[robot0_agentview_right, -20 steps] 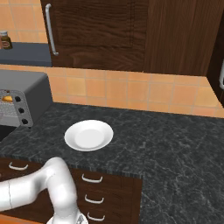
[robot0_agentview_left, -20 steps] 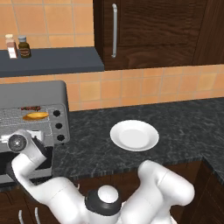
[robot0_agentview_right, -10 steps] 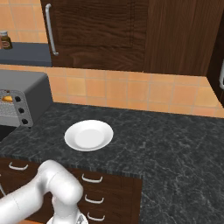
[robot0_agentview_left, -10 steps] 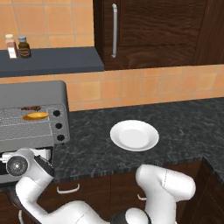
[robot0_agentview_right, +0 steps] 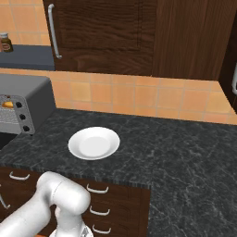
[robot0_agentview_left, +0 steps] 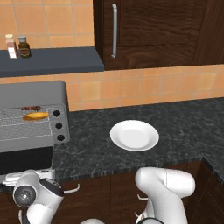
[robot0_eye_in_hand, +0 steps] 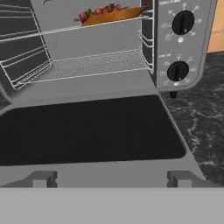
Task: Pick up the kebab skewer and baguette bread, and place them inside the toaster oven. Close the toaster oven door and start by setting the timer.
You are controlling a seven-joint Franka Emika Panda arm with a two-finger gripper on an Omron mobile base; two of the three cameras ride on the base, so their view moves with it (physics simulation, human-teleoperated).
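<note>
The toaster oven (robot0_agentview_left: 33,94) stands at the counter's left end, and its three black knobs (robot0_agentview_left: 58,126) run down its right side. Its toaster oven door (robot0_eye_in_hand: 87,131) lies open and flat, dark glass up. On the upper wire rack lies the golden baguette bread (robot0_agentview_left: 36,116) (robot0_eye_in_hand: 114,15), with the dark red kebab skewer (robot0_agentview_left: 30,108) (robot0_eye_in_hand: 99,10) right behind it. My gripper (robot0_agentview_left: 22,176) hangs low, just above the door's front edge. Its jaws stand open with nothing in them. The hand view looks over the door into the oven.
A white plate (robot0_agentview_left: 134,134) (robot0_agentview_right: 94,142) with nothing on it sits on the dark stone counter (robot0_agentview_right: 176,148) right of the oven. Two small bottles (robot0_agentview_left: 17,46) stand on the blue shelf above. Wooden drawers with handles (robot0_agentview_right: 97,189) run under the counter edge.
My arm has dropped from in front of the oven to just above the open door's front edge. Oven, food and plate have not moved.
</note>
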